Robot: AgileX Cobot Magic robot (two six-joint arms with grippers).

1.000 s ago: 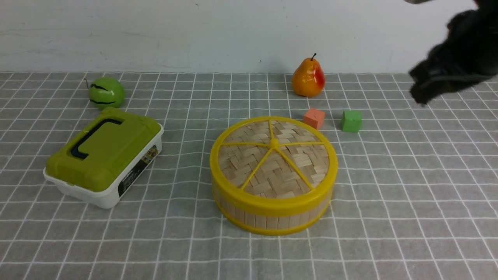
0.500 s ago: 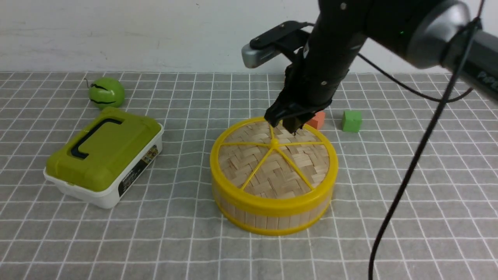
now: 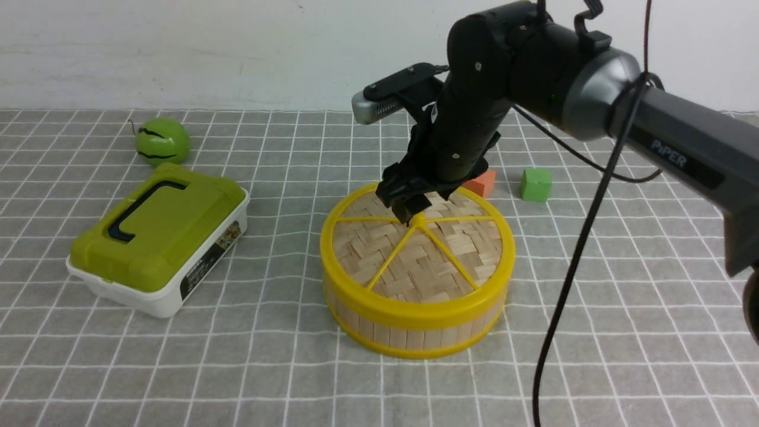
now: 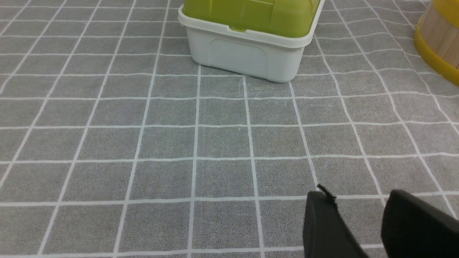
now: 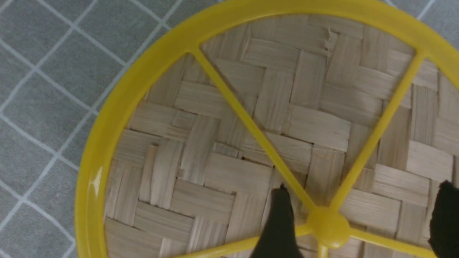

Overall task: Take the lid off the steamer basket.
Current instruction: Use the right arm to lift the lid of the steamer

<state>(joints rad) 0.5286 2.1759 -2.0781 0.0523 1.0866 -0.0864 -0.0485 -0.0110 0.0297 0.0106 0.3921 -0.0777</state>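
We see a matt grey cloth with white grid lines covering the surface. The lid shows dry, pale woven bamboo strips, rough-grained, framed by smooth, faintly glossy yellow plastic. The steamer basket has bare bamboo slats between rims of the same yellow plastic. At left, the box pairs a satin olive-green plastic top with a smooth white plastic base. The far-left green ball gleams glossy, while the green cube looks matt. The right hand is matt black, and the right arm carries a smooth grey, metal-looking collar.
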